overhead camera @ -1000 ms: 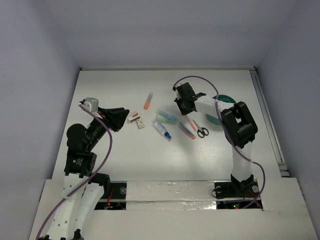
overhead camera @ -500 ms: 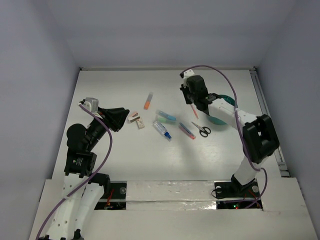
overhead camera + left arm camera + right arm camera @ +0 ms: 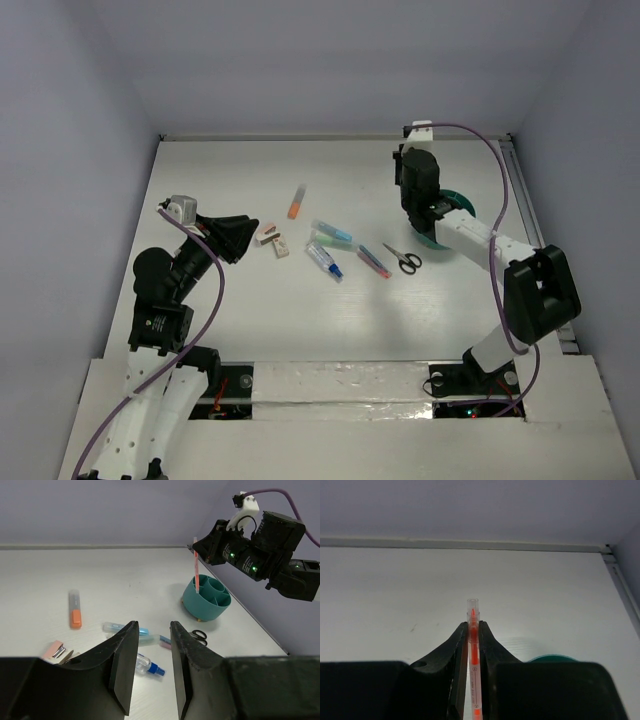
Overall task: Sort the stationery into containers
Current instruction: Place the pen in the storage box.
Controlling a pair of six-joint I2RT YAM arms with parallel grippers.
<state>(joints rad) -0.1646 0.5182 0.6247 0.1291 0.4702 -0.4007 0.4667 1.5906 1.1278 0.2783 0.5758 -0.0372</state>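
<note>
**Step in hand.** I read this as delivery of one pen to the container. The right gripper [image 3: 473,629] is pressed together on a red pen [image 3: 472,611], pinched near its upper end and held upright. In the left wrist view the pen's lower end overlaps the left compartment of the teal cup [image 3: 206,602], which stands at the right of the table [image 3: 230,180]. I cannot tell whether the tip is inside the rim or only in front of it. The right wrist view shows the cup's rim off to the right of the pen, so I judge alignment unconfirmed.

**Next move.** It calls for centring the tip over one compartment and lowering until the pen is well inside. The fingers then part and lift straight up, so the pen is not dragged out.

**Left gripper** [image 3: 151,652]: over the near left of the table, spread, holding nothing.

**Count.**
- Cup: one, with inner dividers.
- Pens: three.
  - The red pen held.
  - A pink pen [image 3: 374,261].
  - A blue-capped clear pen [image 3: 325,260].
- Highlighters: two.
  - A blue highlighter [image 3: 333,232].
  - A green highlighter [image 3: 322,243].
- One orange marker [image 3: 296,203], farthest of the group.
- One pair of scissors [image 3: 402,259], nearest the cup.
- One small stapler and one eraser, just beside each other, leftmost.
</note>
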